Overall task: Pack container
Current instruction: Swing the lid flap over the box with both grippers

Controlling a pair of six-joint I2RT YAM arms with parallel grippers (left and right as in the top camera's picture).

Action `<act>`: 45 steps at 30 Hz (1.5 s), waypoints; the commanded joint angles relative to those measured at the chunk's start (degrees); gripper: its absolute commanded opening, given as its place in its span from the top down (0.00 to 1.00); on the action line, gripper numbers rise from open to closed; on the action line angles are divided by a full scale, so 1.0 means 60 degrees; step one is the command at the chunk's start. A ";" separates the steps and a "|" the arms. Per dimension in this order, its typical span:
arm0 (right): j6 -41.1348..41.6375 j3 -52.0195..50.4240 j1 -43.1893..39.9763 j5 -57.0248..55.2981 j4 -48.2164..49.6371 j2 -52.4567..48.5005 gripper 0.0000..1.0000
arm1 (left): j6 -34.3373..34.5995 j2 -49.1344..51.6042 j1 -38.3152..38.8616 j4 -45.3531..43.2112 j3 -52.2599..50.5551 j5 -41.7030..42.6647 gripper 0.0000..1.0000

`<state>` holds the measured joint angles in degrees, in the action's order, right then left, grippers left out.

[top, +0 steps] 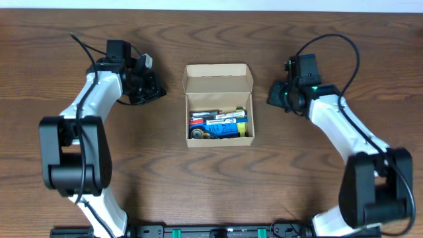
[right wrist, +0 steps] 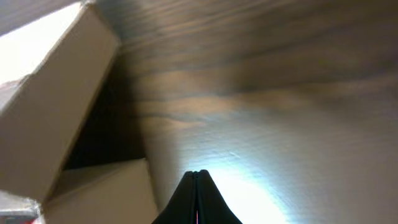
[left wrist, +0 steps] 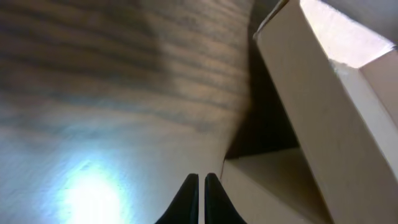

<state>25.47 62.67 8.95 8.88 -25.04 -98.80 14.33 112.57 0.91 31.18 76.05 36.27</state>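
The tan cardboard container (top: 219, 82) stands open at the middle of the table, its flap lid raised at the back. Pens, markers and other small items (top: 218, 124) fill its lower half. My left gripper (top: 157, 89) moves low above the table left of the box, shut and empty; in the left wrist view its tips (left wrist: 201, 180) nearly touch, with the box wall (left wrist: 323, 118) to the right. My right gripper (top: 272, 94) moves above the table right of the box, shut and empty; in the right wrist view its tips (right wrist: 198, 175) are pressed together, with the box (right wrist: 50, 106) to the left.
The wooden table (top: 317, 185) surrounds the box. A black rail (top: 218, 231) runs along the front edge between the arm bases. The table's back edge lies well behind the box.
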 commanded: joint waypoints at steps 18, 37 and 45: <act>0.1756 -0.0251 0.0208 0.3891 0.4590 -0.2481 0.99 | 0.1406 0.1169 0.0455 -0.2084 0.0040 0.2565 0.92; 0.1122 -0.0251 0.0029 0.6834 0.6863 -0.2481 0.99 | 0.1399 0.1075 0.0084 -0.3504 0.0055 0.4980 0.94; 0.0998 -0.0251 -0.0124 0.7737 0.7351 -0.2481 0.99 | 0.1322 0.0958 0.0073 -0.3537 0.0055 0.5151 0.94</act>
<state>32.95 61.06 8.62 50.15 18.74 -113.25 22.68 118.54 1.13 10.07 76.05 64.88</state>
